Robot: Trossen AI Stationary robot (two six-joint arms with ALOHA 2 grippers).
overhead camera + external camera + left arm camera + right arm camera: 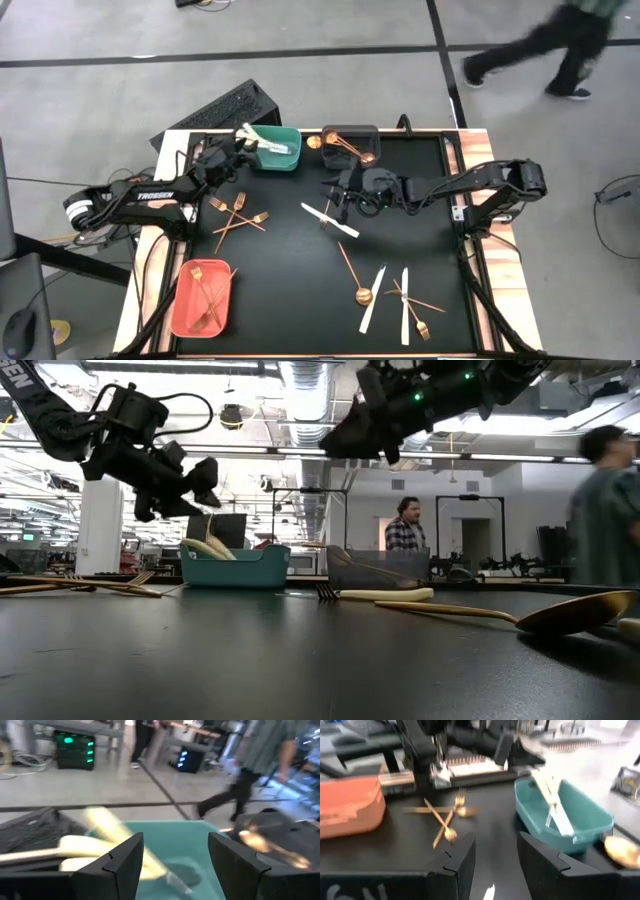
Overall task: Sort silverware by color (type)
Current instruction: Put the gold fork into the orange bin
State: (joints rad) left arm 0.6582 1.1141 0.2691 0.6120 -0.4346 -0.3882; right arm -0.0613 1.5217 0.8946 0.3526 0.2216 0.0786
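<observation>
My left gripper (238, 150) (175, 845) hangs open and empty at the left rim of the teal bin (277, 150) (190, 855), which holds white knives (95, 847). My right gripper (335, 197) (495, 845) is open and empty above the table's middle, just beyond a white knife (330, 220) lying flat. Gold forks (238, 213) (445, 817) lie crossed on the left. A gold spoon (352, 275), two white knives (373, 298) and gold forks (412, 305) lie near the front edge. The dark grey bin (350, 143) holds gold spoons; the salmon bin (203, 297) holds gold forks.
In the low view both grippers (185, 480) (350, 430) hang well above the black table top (290, 280). A big black box lies beyond the far left corner. A person (540, 45) walks past on the floor behind the table; people stand in the room behind (405, 525).
</observation>
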